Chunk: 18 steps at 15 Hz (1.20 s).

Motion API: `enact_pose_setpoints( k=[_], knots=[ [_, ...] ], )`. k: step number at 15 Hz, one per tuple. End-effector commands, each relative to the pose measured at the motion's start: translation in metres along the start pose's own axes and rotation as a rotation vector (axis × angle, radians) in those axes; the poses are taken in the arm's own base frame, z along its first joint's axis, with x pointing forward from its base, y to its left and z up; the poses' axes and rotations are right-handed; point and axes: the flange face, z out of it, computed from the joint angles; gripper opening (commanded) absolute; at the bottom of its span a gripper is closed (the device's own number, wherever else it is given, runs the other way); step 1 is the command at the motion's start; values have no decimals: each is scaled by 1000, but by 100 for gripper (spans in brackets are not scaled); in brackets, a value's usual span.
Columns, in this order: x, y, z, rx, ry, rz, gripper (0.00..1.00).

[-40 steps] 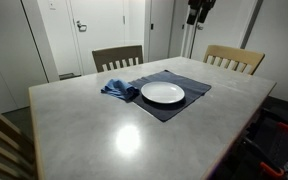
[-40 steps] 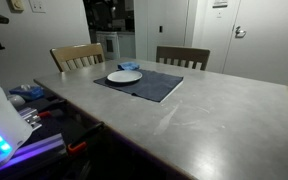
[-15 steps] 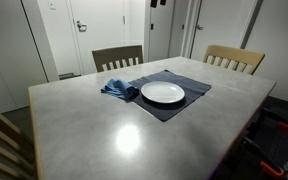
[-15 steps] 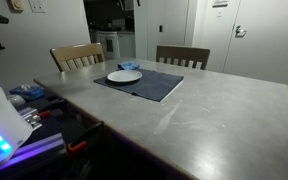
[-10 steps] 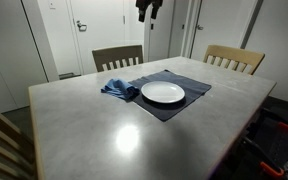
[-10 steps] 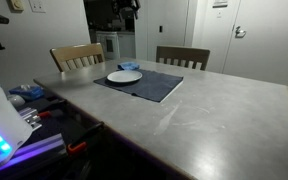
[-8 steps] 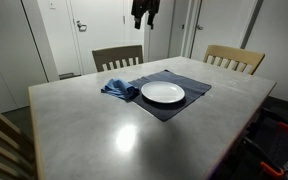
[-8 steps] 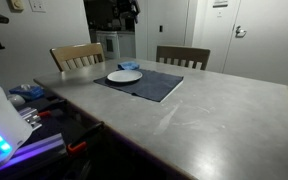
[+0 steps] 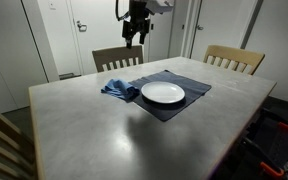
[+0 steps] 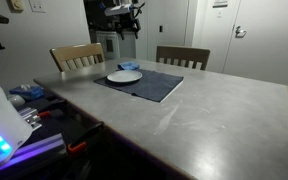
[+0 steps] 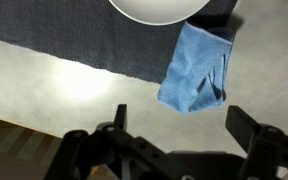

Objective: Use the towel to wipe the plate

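Note:
A white plate (image 9: 162,93) sits on a dark placemat (image 9: 189,92) on the grey table; it also shows in an exterior view (image 10: 124,76) and at the top of the wrist view (image 11: 156,9). A crumpled blue towel (image 9: 118,89) lies beside the plate, partly on the mat's edge, seen in the wrist view (image 11: 196,68) too. My gripper (image 9: 135,38) hangs high above the towel and the table's far side, also visible in an exterior view (image 10: 130,27). Its fingers (image 11: 180,122) are spread wide and empty.
Two wooden chairs (image 9: 117,58) (image 9: 234,58) stand at the table's far side. A third chair back (image 9: 4,140) is at the near corner. Doors and a wall lie behind. A cluttered stand with cables (image 10: 24,105) is beside the table.
My gripper has come down from the top of the frame and moved sideways, now hanging above the towel. Plate and towel have not moved.

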Motion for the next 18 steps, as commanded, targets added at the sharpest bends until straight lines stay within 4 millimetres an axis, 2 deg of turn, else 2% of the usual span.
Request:
enact_pose_setpoints(
  k=[1,5,14,18],
  knots=[
    [3,-1,7,11,-7,9,100],
    [10,-5,17,21,-8,2,100],
    [46,-17,85,68,-53,-55,100],
    [43,-24,107,128,-195,-46,100]
  ],
)
